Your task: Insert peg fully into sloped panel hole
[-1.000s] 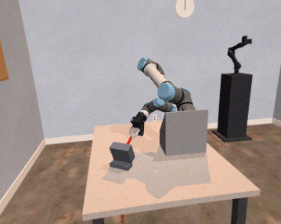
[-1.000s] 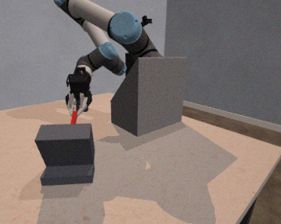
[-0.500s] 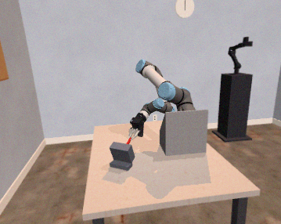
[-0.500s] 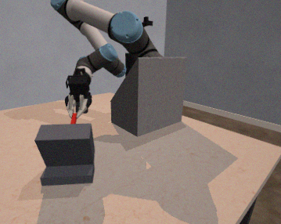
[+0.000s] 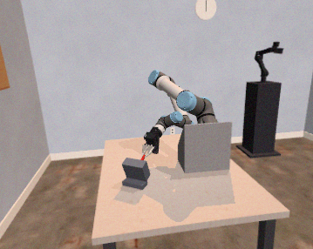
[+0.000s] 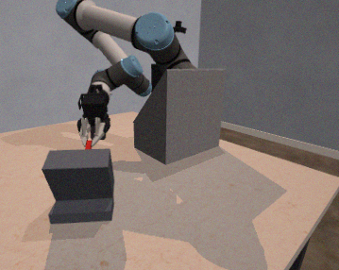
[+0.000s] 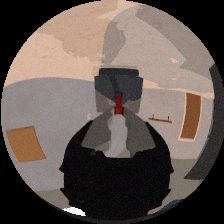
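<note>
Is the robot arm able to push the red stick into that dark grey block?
Probably yes: the gripper is shut on the thin red peg, which already meets the dark grey sloped block, and nothing stands between them.

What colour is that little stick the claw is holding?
Red. The peg shows best in the wrist view, between the gripper fingers.

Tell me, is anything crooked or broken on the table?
Nothing stands out. The gripper holds the red peg tilted down toward the dark block, which sits flat on the table. Nothing looks broken or spilled.
</note>
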